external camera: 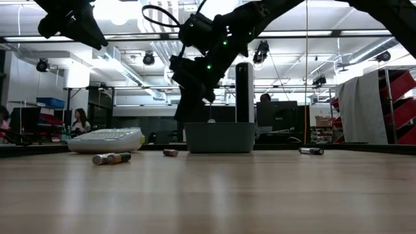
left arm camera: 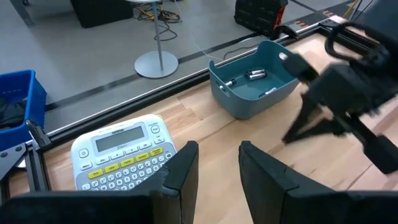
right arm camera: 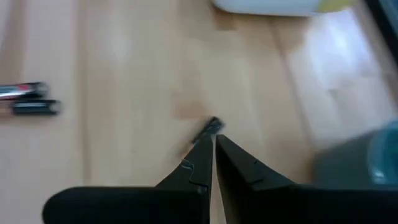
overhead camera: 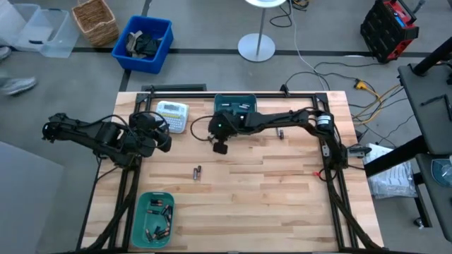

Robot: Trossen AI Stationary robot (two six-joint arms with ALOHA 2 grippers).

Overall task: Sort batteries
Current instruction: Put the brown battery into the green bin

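One camera hangs overhead, looking straight down on the whole desk. Another sits at desk-top height, facing level across into the room. Each wrist camera peers close past its own fingers. The label-maker and far teal bin show overhead, low and from the left wrist.

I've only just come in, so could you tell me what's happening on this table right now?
The robot is sorting batteries into teal bins. The right gripper hangs just in front of the far bin, fingers closed above a small battery. The left gripper waits open beside the white label maker. Two batteries lie loose mid-table, another under the right arm, and the near bin already holds several.
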